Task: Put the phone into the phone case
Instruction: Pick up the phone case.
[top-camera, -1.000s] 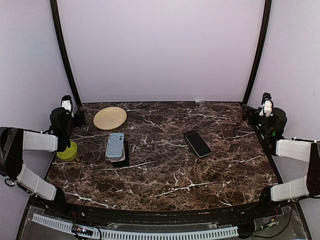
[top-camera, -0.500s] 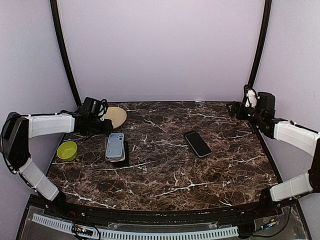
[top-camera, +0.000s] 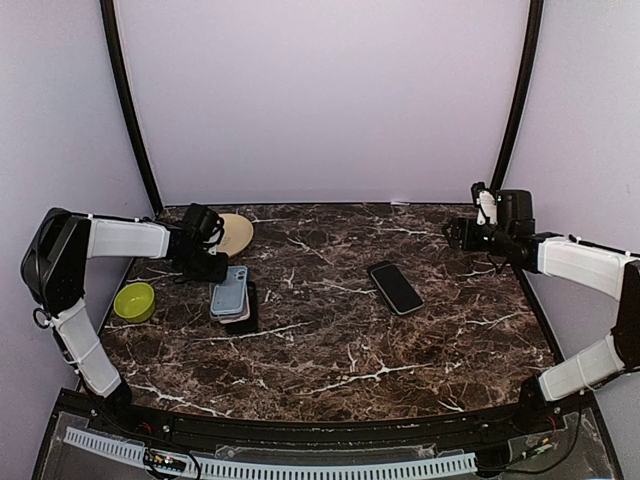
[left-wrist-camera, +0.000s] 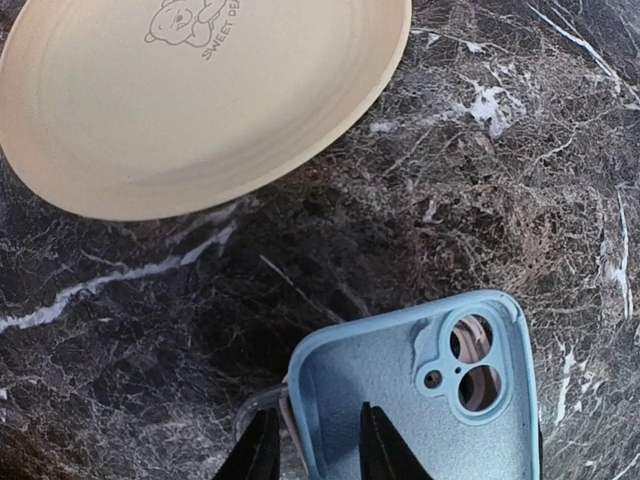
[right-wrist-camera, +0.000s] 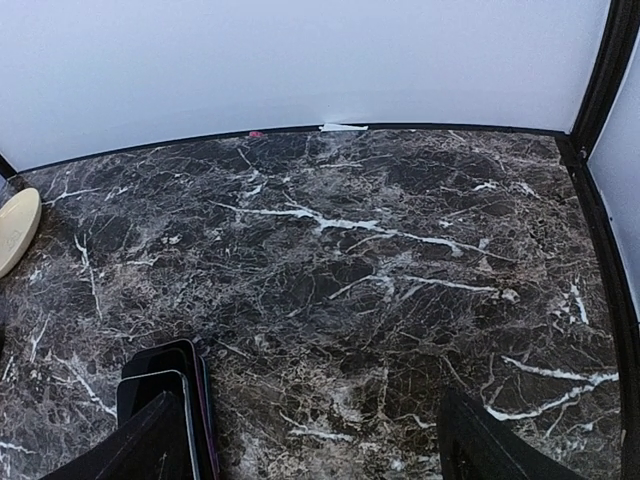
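Blue phone case looks soft, grab its rim; left fingers nearly closed astride it, grip unclear; right fingers wide, empty.

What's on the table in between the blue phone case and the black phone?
Nothing. In the top view, only the bare marble table stretches between the blue phone case and the black phone.

Black phone lies flat mid-table — pale-blue phone case flat, well left.
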